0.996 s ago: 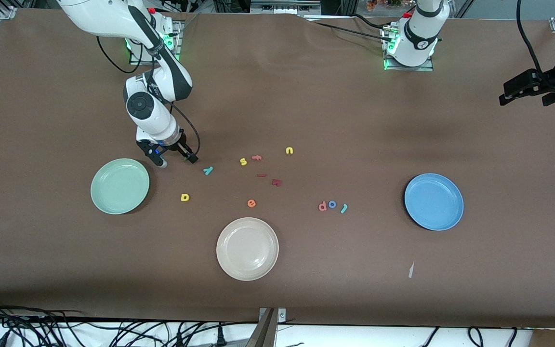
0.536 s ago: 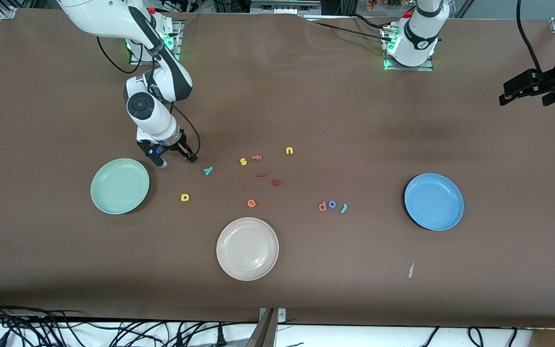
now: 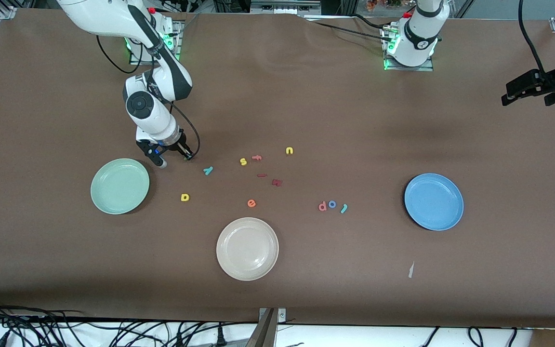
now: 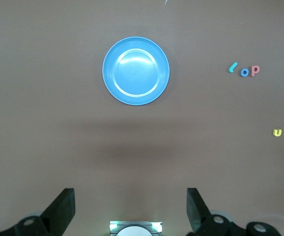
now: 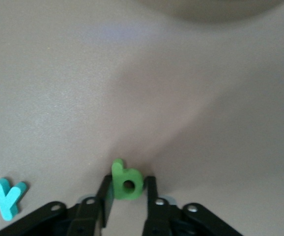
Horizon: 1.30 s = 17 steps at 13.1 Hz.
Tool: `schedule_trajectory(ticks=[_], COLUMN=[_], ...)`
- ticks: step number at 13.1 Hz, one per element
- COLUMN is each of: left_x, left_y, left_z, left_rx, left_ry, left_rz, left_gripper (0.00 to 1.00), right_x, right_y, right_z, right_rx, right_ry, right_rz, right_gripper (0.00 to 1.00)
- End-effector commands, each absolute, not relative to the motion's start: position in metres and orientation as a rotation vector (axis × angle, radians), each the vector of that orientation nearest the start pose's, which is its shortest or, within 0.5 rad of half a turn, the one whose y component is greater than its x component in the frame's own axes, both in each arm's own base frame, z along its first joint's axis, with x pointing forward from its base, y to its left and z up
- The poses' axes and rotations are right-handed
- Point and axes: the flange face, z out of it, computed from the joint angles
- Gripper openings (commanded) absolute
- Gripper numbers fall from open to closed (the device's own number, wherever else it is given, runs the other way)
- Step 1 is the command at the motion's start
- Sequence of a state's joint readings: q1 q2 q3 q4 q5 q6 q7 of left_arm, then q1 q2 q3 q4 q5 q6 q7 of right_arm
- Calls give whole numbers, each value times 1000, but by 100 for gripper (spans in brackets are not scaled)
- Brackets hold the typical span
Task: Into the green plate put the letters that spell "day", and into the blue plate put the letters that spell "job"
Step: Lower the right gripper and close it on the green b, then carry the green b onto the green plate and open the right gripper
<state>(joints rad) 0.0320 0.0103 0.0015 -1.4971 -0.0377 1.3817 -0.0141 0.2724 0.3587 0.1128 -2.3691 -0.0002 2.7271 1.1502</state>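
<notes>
The green "a" (image 5: 126, 182) is pinched between the fingers of the right gripper (image 3: 179, 155), which is closed on it at table level, between the green plate (image 3: 120, 186) and the teal "y" (image 3: 208, 170). The teal "y" lies on the table just beside that gripper, toward the left arm's end. The yellow "d" (image 3: 185, 197) is found nearer the front camera than the "y", between the green plate and the orange "e" (image 3: 251, 203). No letter is seen in the green plate.

The salmon-pink "b" (image 3: 323, 206), the blue "o" (image 3: 332, 204) and the teal "j" (image 3: 344, 208) are laid in a close row, between the orange "e" and the blue plate (image 3: 433, 201), which also holds nothing. A yellow "s" (image 3: 243, 161), a pink "f" (image 3: 257, 157), a yellow "u" (image 3: 289, 151) and two dark red letters (image 3: 276, 182) are scattered around the table's middle. The cream-white plate (image 3: 247, 248) sits nearest the front camera.

The left gripper (image 3: 528, 91) is held high at the left arm's end of the table, its fingers (image 4: 63, 209) spread wide and holding nothing; that arm waits.
</notes>
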Motion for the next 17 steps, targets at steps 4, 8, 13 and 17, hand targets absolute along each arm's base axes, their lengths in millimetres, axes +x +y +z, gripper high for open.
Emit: schedule_trajectory(ticks=[4,8,13,17], left_x=[538,536,550,584], left_y=[24,28,5,-56], left_z=[641,637,623,586], left_rx=[-3176,-3160,-3165,-3156], left_ry=[-103,-115,-49,110], left_rz=[214,256,256,231], left_gripper=[100,100,100,100], right_x=[468,489,543,565], right_y=[192,197,138,87], right_z=[176,221,273,276], right_rx=[-2872,-2949,-3082,-3118], right_ry=[1165,1113,914,772], right_rz=[37,112,230,205], right_gripper=[12,9,9,9])
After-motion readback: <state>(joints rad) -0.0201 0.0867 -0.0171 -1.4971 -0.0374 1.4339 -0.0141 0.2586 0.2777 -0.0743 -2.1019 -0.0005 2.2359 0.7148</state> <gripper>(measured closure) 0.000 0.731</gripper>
